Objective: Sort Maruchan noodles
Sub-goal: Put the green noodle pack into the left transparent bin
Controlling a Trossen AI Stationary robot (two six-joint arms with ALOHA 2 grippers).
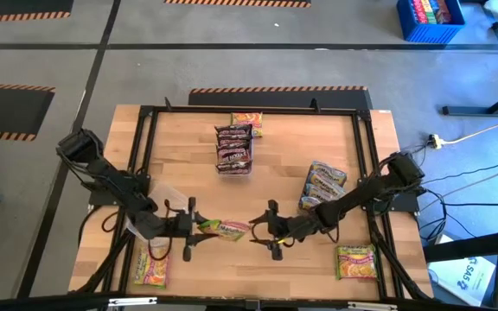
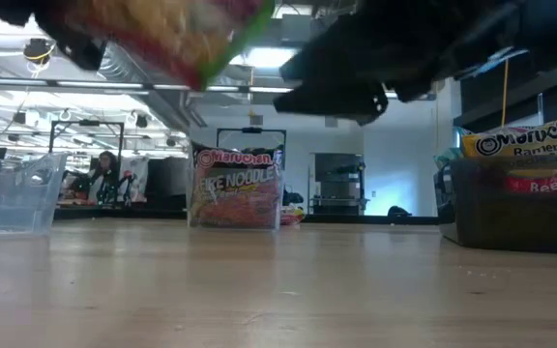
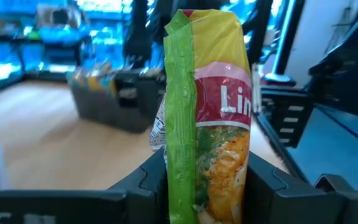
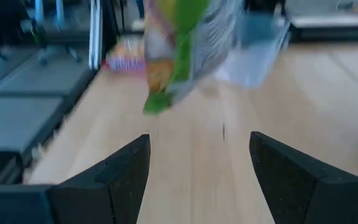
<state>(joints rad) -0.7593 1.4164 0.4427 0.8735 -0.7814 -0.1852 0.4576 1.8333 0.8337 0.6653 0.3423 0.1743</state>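
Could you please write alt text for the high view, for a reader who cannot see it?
Seen from above, the left gripper holds a yellow-green noodle packet over the wooden table, facing the open right gripper. Other packets lie around, including a dark maroon stack at the far side.

My left gripper (image 1: 199, 226) is held well above the table's near middle, fingers (image 3: 267, 186) clamped on a yellow-green packet (image 3: 213, 118), while my right gripper (image 1: 262, 233) faces it close by, fingers (image 4: 126, 171) spread apart
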